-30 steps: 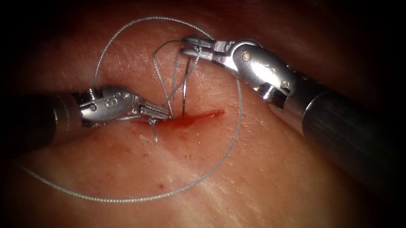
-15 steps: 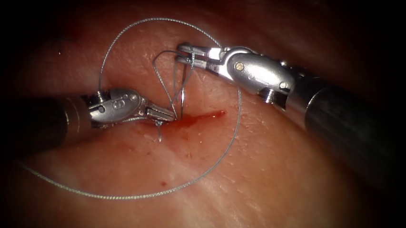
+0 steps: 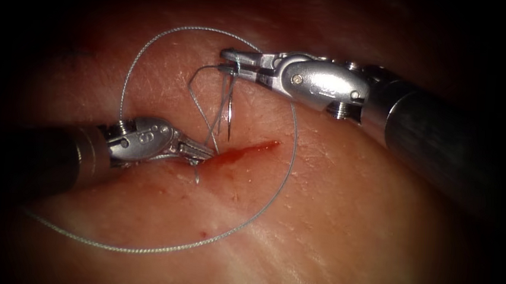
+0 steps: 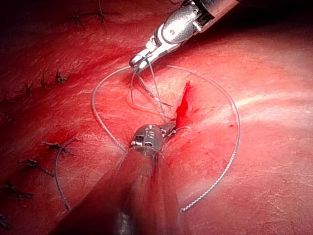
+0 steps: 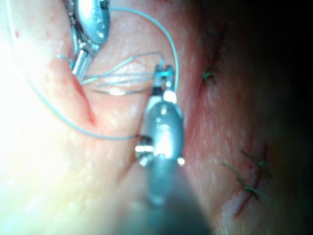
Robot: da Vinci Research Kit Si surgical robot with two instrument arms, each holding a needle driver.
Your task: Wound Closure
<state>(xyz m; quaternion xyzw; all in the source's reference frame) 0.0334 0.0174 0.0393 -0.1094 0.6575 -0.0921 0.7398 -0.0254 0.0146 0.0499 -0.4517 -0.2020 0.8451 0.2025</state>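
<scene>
The tissue (image 3: 330, 224) has a short red cut (image 3: 246, 149). My right tool (image 3: 235, 59) is above the cut with its jaws shut on the upper end of the curved needle (image 3: 230, 113). The needle hangs point down, just above the cut's left part and free of the tissue. My left tool (image 3: 202, 152) lies at the cut's left end, jaws shut on thread strands that run up to the right tool. A short thread tail (image 3: 196, 176) sticks out below it. The long thread (image 3: 287, 162) loops wide around both tools. In the left wrist view I see the left tool (image 4: 168, 129) beside the cut (image 4: 185, 103).
Red fluid fills the cut and marks the tissue near it. Several older stitches (image 4: 29, 164) sit in rows away from the cut; some of these stitches (image 5: 244, 181) are also seen beyond the right tool (image 5: 164, 73). The thread (image 4: 238, 132) lies slack on the tissue.
The right tool has shifted slightly left and turned at the wrist, lifting the needle point a little. The left tool has slid right and down along the cut, still holding thread.
</scene>
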